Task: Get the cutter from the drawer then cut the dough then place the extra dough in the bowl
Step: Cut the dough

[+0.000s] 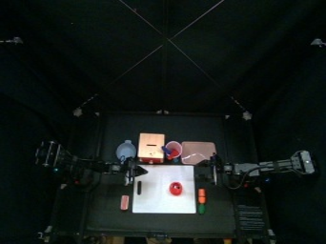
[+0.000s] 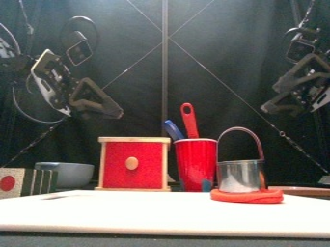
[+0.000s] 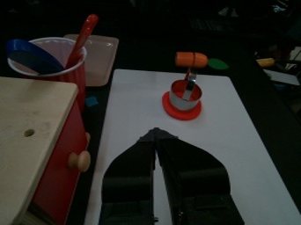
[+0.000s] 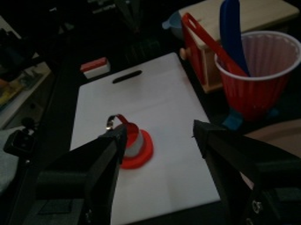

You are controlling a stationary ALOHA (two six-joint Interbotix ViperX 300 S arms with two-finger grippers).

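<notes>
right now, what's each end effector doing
Left end effector: shut, holding nothing.
Right end effector: open, holding nothing.

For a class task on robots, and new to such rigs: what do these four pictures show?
Two black robot arms work at a small table. One camera looks down from above, one level from the table's front, one sits on each wrist. On the white cutting board lies red dough with the metal cutter standing on it. Behind stand a wooden box, red cup, bowl and pink tray. The left gripper is shut, the right gripper open; both hold nothing.
</notes>
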